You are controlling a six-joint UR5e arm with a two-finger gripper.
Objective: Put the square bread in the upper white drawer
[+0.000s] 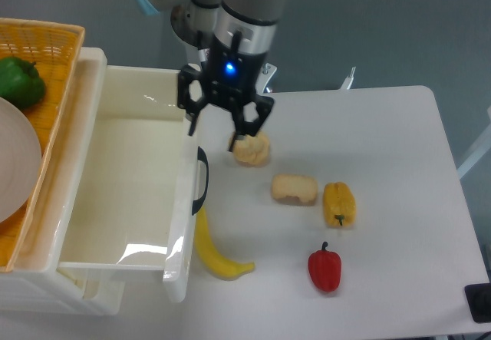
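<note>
At the far left, an orange basket [46, 56] holds a green pepper [19, 81] and part of a pale plate [15, 163]. Next to it, the upper white drawer [84, 171] stands pulled out, its interior bare and its dark handle [201, 180] facing the surface [383, 140]. A banana [215, 249] lies just beside the drawer front, below the handle.

The gripper [212, 138] hangs above the gap between the drawer's right wall and the round bun [251, 148]. Its jaws stand apart and hold nothing; one finger overlaps the top edge of the bun from this viewpoint, and contact cannot be confirmed.

The square bread [294, 189] rests on the surface, to the right of the gripper and nearer the camera, beyond the bun. Its long axis runs roughly left to right across the view. A yellow pepper [338, 204] lies just beside its right end, and a red pepper [324, 269] lies well apart, nearer the camera.

The bread is not yet grasped. The approach likely requires travel right and toward the camera, with the jaws closing across the short sides.
</note>
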